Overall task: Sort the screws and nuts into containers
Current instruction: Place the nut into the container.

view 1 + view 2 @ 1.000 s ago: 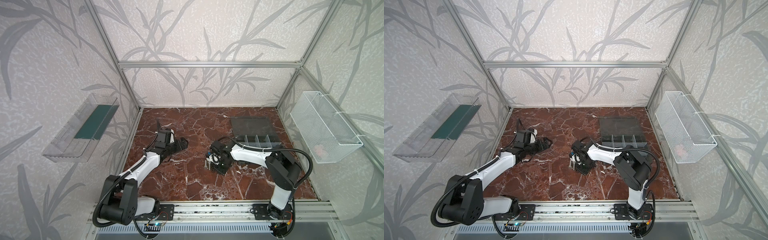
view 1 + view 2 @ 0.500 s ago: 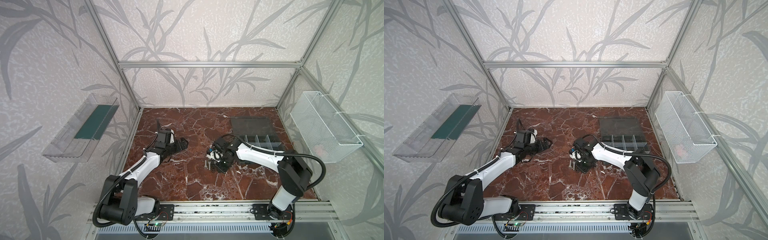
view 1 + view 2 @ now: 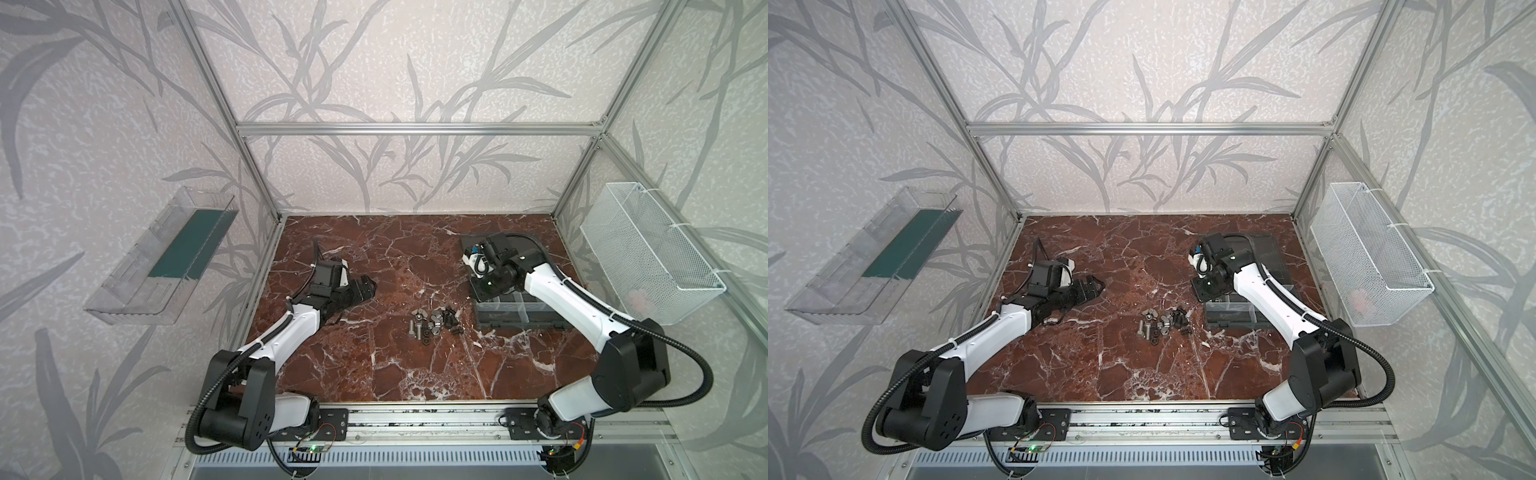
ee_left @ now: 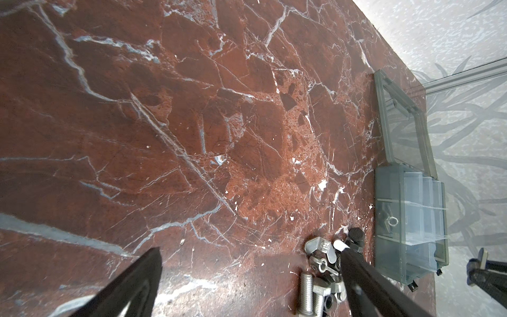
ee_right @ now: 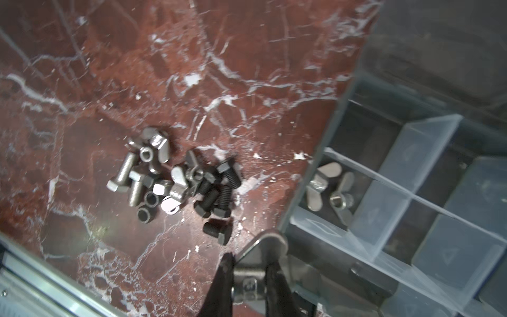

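Progress looks early to us. In both top views the heap of screws and nuts (image 3: pixel 432 326) lies loose on the marble (image 3: pixel 374 365), just right of the frame's centre and near the organiser box (image 3: pixel 519 322) at centre right. We count only two silver wing nuts (image 5: pixel 327 189) in one of its containers (image 5: pixel 365 171). In the other compartments we can see, we make out nothing.

The right gripper (image 5: pixel 248 262) is clamped on another silver wing nut (image 5: pixel 263 244) at the box's edge. We judge a delivery is under way, with the piece not yet dropped. The left gripper (image 3: pixel 365 287), at centre left, has its fingers (image 4: pixel 142 277) spread wide with nothing between them.

Silver bolts (image 5: pixel 123 175), black bolts (image 5: pixel 222 197), dark nuts and several wing nuts are left on the marble, so we judge most of the sorting is undone.
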`<state>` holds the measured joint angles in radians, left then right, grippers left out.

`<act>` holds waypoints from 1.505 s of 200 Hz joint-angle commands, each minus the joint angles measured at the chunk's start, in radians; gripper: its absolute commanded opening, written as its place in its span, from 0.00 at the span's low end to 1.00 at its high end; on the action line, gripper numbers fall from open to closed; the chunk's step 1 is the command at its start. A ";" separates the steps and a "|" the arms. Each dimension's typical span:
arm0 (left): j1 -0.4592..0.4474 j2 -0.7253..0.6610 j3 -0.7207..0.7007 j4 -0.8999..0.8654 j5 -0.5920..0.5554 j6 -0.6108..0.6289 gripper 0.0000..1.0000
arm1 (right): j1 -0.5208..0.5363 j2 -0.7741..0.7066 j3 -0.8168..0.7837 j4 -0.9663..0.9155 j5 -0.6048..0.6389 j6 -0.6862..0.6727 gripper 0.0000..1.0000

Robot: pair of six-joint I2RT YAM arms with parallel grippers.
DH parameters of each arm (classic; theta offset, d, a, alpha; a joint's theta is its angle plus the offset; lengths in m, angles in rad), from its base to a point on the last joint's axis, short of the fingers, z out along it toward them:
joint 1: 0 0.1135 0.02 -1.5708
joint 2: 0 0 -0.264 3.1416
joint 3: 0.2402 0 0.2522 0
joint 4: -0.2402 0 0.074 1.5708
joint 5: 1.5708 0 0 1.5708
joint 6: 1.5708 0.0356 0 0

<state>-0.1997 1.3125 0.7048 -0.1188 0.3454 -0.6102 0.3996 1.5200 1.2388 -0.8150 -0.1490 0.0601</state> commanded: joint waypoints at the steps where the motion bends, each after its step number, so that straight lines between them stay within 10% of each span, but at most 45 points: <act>1: 0.003 -0.023 -0.018 0.005 0.003 0.005 0.99 | -0.028 0.016 0.018 0.000 0.037 0.045 0.00; 163: 0.003 -0.022 -0.019 0.013 0.009 0.000 0.99 | -0.074 0.228 0.064 0.044 0.175 0.102 0.01; 301: 0.002 -0.021 -0.015 0.013 0.012 -0.003 0.99 | -0.073 0.194 0.067 0.032 0.194 0.078 0.41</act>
<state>-0.2001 1.3121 0.6960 -0.1181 0.3504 -0.6128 0.3271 1.7512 1.2800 -0.7612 0.0521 0.1596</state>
